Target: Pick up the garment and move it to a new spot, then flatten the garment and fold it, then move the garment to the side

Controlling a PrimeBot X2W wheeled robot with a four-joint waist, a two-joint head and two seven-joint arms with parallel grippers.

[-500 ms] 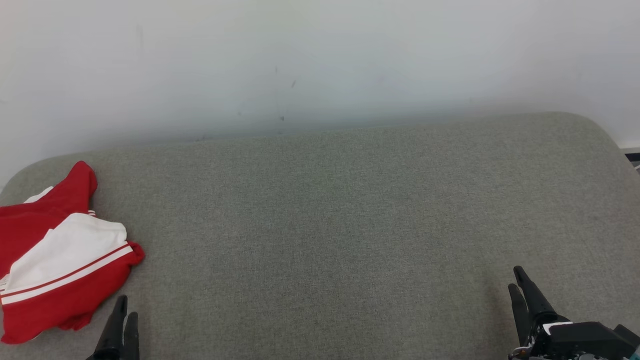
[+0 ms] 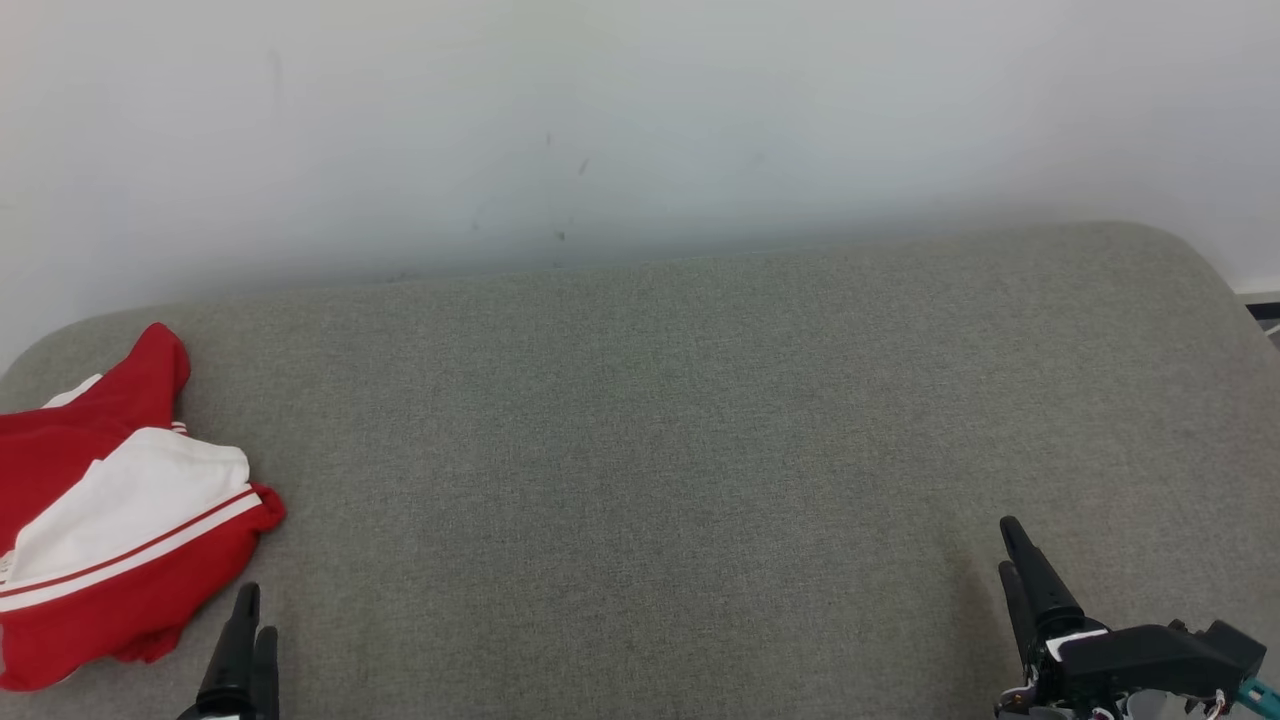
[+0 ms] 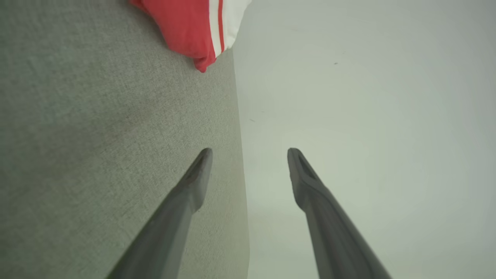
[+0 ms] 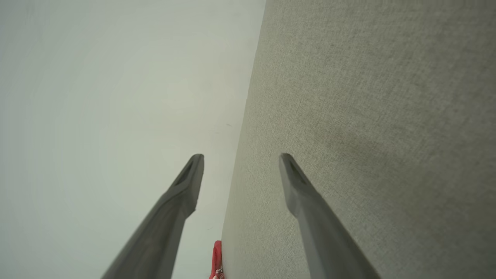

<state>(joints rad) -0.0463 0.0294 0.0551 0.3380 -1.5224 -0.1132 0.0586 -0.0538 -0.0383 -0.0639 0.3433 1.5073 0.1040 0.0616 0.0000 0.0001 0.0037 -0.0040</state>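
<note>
Two hands hover over a grey fabric desk (image 2: 640, 420), both spread wide and empty: the left hand (image 2: 255, 612) just beside a crumpled red-and-white garment (image 2: 120, 540), the right hand (image 2: 1008, 545) well apart.

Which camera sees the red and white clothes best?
The head view: nearly the whole garment lies bunched at the left end of the cushion. The left wrist view catches one striped corner; the right wrist view just a red sliver.
</note>
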